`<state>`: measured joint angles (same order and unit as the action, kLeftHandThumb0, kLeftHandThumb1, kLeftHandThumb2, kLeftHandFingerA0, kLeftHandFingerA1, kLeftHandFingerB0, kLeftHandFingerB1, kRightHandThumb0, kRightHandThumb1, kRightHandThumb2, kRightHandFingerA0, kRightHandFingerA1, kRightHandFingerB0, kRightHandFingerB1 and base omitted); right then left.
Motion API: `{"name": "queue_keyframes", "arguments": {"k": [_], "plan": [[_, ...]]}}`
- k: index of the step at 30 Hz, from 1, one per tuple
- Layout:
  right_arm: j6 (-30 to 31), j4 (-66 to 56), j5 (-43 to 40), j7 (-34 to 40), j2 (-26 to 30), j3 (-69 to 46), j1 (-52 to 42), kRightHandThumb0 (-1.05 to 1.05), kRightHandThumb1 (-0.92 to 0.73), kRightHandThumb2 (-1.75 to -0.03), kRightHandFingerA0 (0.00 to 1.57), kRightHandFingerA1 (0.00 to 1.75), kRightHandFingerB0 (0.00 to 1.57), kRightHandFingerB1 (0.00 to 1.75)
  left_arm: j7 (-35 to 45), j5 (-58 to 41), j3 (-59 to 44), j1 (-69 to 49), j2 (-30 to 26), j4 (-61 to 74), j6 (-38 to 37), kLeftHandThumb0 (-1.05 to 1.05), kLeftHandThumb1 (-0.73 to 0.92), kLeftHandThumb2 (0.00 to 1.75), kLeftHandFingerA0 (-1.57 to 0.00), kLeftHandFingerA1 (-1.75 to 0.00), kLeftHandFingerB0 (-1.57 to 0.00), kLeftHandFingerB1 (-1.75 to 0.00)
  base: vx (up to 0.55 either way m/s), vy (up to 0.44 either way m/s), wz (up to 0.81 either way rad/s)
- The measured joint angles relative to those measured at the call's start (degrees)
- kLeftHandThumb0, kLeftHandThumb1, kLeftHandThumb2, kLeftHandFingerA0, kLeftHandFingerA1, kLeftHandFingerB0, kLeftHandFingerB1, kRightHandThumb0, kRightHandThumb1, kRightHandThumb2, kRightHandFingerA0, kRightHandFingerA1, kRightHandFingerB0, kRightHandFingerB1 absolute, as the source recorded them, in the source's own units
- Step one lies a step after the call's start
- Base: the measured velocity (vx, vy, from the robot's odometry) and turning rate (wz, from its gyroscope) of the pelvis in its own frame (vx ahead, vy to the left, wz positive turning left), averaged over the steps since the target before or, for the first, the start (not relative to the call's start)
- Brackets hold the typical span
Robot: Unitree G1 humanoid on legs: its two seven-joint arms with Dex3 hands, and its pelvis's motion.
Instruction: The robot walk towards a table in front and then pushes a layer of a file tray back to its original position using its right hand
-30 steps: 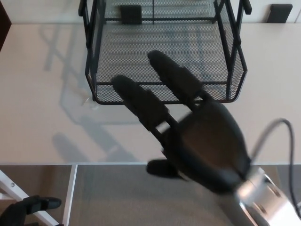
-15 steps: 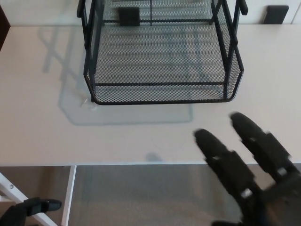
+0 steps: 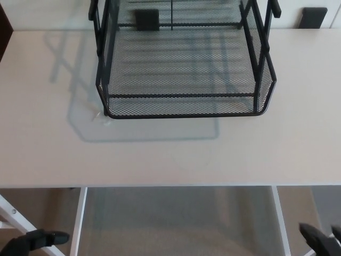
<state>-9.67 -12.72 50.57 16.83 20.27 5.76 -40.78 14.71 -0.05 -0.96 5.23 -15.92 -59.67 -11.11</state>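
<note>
No writing can be read anywhere. The black wire file tray (image 3: 184, 64) sits at the far middle of the pale counter (image 3: 160, 154), with bare counter all around its front. Below the near edge is brown floor (image 3: 181, 224). The right robot hand (image 3: 319, 241) peeks in low; I cannot tell its fingers' state.

Matte black right hand (image 3: 319, 241), only rounded thick fingertips showing at the lower right corner, smooth plastic-looking surface, left hand (image 3: 33, 240) likewise black, blunt rounded finger end at the lower left corner, rest of both out of frame
</note>
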Motion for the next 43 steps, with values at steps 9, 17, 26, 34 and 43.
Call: {"name": "queue_keyframes", "arguments": {"k": [9, 17, 26, 34, 43], "plan": [[-0.3, 15.1, -8.6, -5.5, -1.7, -4.4, 4.1, -0.68, -0.41, -0.72, 0.02, 0.54, 0.11, 0.31, 0.0, 0.0, 0.0, -0.2, 0.0, -0.8, 0.0, -0.36, 0.22, 0.86, -0.72, -0.90, -0.46, -0.67, 0.00, 0.000, 0.00], [-0.7, 25.0, -16.0, -10.8, -3.3, -7.9, 8.2, -0.59, -0.36, -0.71, 0.06, 0.54, 0.00, 0.36, 0.0, 0.0, 0.0, -0.7, 0.0, -1.5, 0.0, -0.38, 0.24, 0.86, -0.71, -0.88, -0.45, -0.66, 0.00, 0.000, 0.00], [-1.6, 31.3, -24.4, -16.7, -4.4, -10.4, 11.4, -0.56, -0.34, -0.72, 0.02, 0.53, 0.04, 0.34, -0.1, 0.0, 0.0, -1.5, 0.0, -1.9, 0.0, -0.38, 0.23, 0.86, -0.70, -0.89, -0.46, -0.66, 0.00, 0.000, 0.00], [-1.6, 31.6, -32.4, -22.2, -4.6, -11.6, 12.7, -0.53, -0.46, -0.58, 0.06, 0.52, 0.07, 0.31, -0.1, 0.0, -0.1, -1.5, -0.5, -2.2, -0.2, -0.37, 0.23, 0.86, -0.69, -0.87, -0.45, -0.65, 0.00, 0.000, 0.00], [-1.9, 32.5, -36.9, -24.7, -4.5, -11.8, 13.3, -0.51, -0.33, -0.73, 0.01, 0.53, 0.02, 0.37, 0.0, 0.3, 0.0, -1.5, -1.3, -2.8, -0.7, -0.38, 0.24, 0.86, -0.69, -0.87, -0.45, -0.65, 0.00, 0.000, 0.00]]}}
